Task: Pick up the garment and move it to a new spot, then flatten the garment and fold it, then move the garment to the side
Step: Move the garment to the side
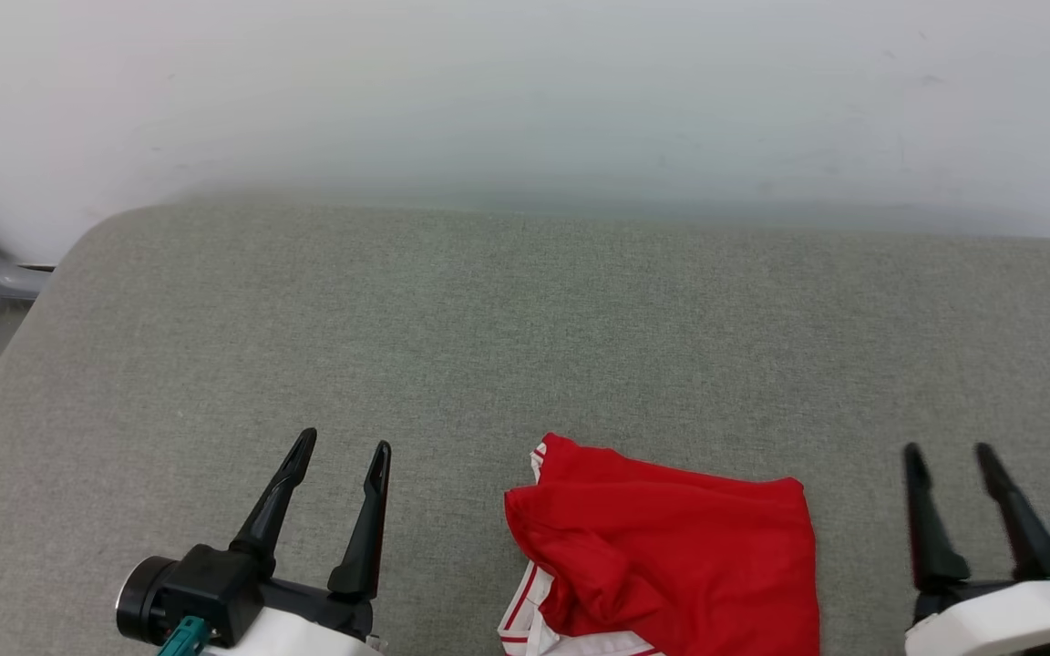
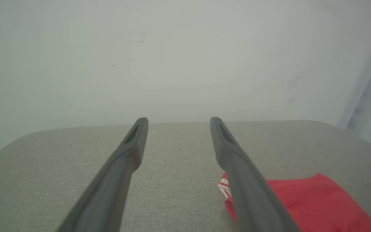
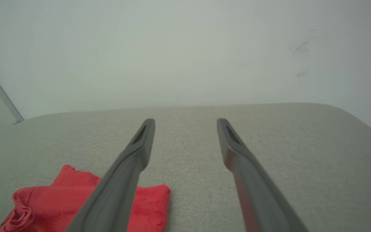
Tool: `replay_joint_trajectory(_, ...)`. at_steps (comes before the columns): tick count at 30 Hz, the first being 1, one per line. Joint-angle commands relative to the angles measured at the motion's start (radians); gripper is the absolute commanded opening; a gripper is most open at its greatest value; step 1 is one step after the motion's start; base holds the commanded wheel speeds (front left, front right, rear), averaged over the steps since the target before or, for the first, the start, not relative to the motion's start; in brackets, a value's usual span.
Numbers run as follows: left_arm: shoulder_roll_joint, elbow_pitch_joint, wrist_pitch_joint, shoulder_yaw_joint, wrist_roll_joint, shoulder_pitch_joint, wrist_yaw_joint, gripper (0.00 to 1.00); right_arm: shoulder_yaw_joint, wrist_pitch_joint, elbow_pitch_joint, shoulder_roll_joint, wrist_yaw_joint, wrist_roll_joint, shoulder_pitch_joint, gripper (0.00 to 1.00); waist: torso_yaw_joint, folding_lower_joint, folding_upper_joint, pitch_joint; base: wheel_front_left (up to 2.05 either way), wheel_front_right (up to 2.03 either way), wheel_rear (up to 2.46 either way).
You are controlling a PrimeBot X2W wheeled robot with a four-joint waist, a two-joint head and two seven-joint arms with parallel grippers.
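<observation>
The garment [image 1: 671,547] lies bunched on the grey cloth-covered desk [image 1: 488,319], at the near edge, between your left gripper [image 1: 344,442] and right gripper [image 1: 949,450], touching neither. Both sets of jaws stand wide and empty. Plain red side up, white striped sleeve [image 1: 521,609] poking out lower left. Expect light, limp, probably slick fabric; layers will slide apart. Pinch the far corners, one per side, deep enough to catch every layer. Near hem is cut off by the frame, so fold count is unclear.
</observation>
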Motion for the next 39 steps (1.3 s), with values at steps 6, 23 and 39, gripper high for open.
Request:
replay_joint_trajectory(6,0.003,0.001,-0.002,0.0,0.004,-0.013,-0.002,1.0,0.058,0.276,-0.056,-0.062,-0.001,0.063,-0.012,1.0,0.003,0.0,-0.0001,0.012,0.0,0.0,0.0)
replay_joint_trajectory(23,-0.012,-0.007,-0.002,-0.042,0.016,-0.077,-0.002,1.0,0.057,1.044,-0.126,-0.07,-0.001,0.066,-0.066,1.0,0.073,0.0,-0.0001,0.122,0.0,0.0,0.0)
replay_joint_trajectory(39,-0.015,0.002,-0.002,-0.065,0.025,-0.114,-0.002,1.0,0.144,1.062,0.105,-0.065,-0.001,0.068,-0.104,0.82,0.133,0.0,-0.0001,0.174,0.0,0.0,0.0)
